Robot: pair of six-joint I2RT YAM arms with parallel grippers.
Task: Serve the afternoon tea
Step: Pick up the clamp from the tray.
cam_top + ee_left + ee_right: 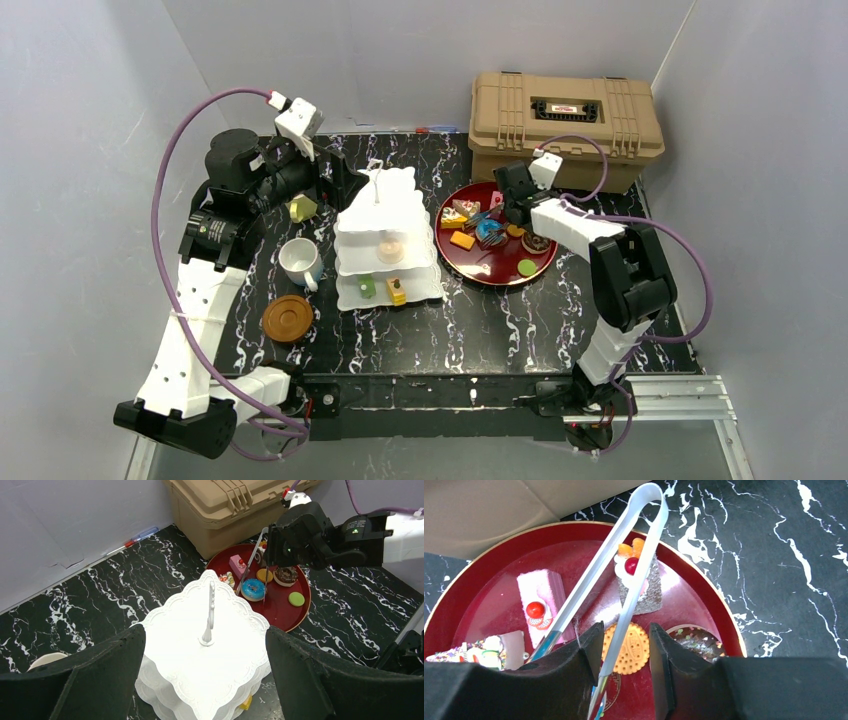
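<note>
Looking over my black table (500, 330) with its white wiggly lines, I see plain pale walls (400, 60) on three sides. A tan case (565, 125) sits at the back, just past my right fingers.

My left gripper (205, 632) is spread wide and grips nothing. The white cake stand (200, 665) sits right under it, with one finger on each side of the top plate. The yellow-green thing (303, 208) is just beside these fingers. The white mug (299, 260) and a brown coaster (287, 318) are farther back toward the arm's base.

My right gripper (625, 630) is closing on silver tongs (591, 577). The tongs reach out past the fingertips over the red tray (484, 620). A round biscuit (631, 647) lies under the gap between the fingers. A pink cake (541, 597) is off to one side of the tongs. A grey cake with a cherry (646, 587) is right under one tong leg. A chocolate doughnut (696, 640) lies by the other finger.
</note>
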